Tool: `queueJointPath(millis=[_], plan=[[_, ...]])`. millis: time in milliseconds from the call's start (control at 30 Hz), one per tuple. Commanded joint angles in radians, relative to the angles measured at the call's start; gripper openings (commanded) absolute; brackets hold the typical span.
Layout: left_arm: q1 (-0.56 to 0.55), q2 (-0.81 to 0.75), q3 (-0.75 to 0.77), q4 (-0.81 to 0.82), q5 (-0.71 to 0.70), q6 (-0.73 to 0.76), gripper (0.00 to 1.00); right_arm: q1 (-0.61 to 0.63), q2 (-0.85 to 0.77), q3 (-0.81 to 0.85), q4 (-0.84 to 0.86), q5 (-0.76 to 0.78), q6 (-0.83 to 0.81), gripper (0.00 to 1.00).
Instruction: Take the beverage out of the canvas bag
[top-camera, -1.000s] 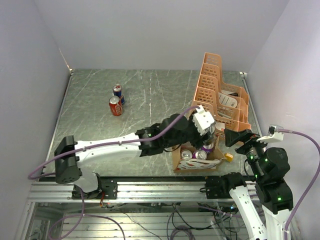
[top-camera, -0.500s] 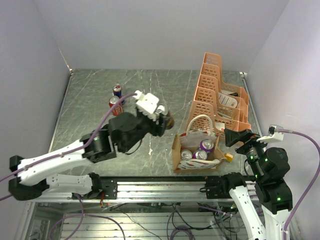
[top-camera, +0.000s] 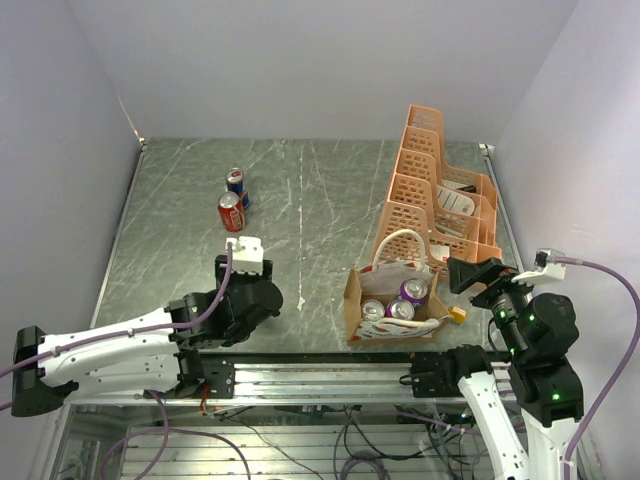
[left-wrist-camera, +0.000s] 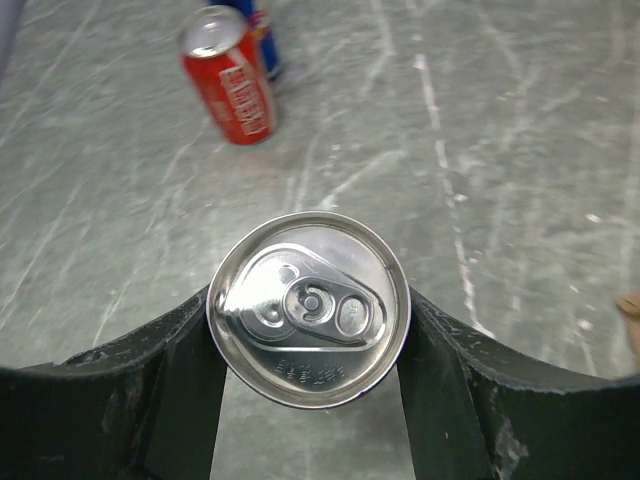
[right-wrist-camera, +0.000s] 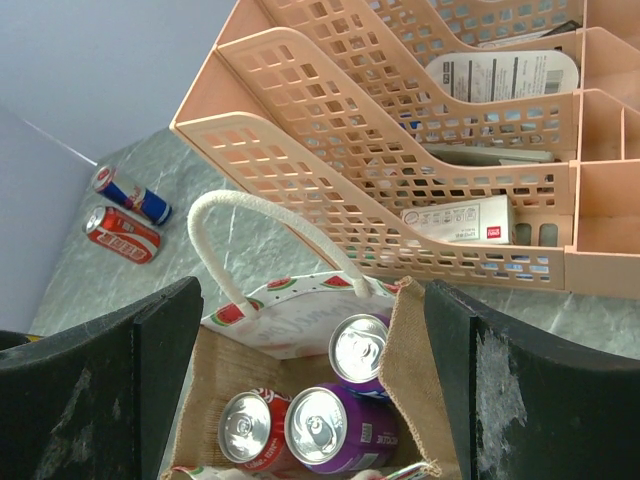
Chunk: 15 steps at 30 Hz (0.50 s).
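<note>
The canvas bag (top-camera: 352, 300) stands at the near right with a white loop handle (top-camera: 400, 238). In the right wrist view the canvas bag (right-wrist-camera: 300, 325) holds one red can (right-wrist-camera: 243, 428) and two purple cans (right-wrist-camera: 330, 425). My left gripper (left-wrist-camera: 308, 345) is shut on a silver-topped can (left-wrist-camera: 308, 308), its fingers (left-wrist-camera: 185, 370) pressed against both sides, low over the table. In the top view the left gripper (top-camera: 260, 298) is near left of the bag and hides that can. My right gripper (top-camera: 475, 272) is open and empty, just right of the bag.
A red can (top-camera: 231, 212) and a blue can (top-camera: 236, 184) stand at the far left; the red can (left-wrist-camera: 232, 88) also shows in the left wrist view. An orange lattice rack (top-camera: 440, 190) stands behind the bag. A small yellow piece (top-camera: 458, 314) lies at the bag's right.
My left arm has lifted a can out of the bag, carried it left, and drawn back toward the near left, lowering it over the table. The right arm has not moved.
</note>
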Motion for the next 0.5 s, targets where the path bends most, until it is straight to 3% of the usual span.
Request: queueJointPath(millis=[0, 233, 467], plan=[[0.047, -0.018, -0.031, 0.009, -0.289, -0.262, 0.07, -0.010, 0.008, -0.010, 0.018, -0.019, -0.017, 0.92], [0.426, 0.034, -0.085, 0.386, -0.001, 0.029, 0.07, -0.010, 0.008, -0.010, 0.019, -0.021, -0.018, 0.92], [0.615, 0.163, -0.117, 0.659, 0.114, 0.088, 0.07, -0.013, 0.006, -0.011, 0.020, -0.021, -0.018, 0.92]])
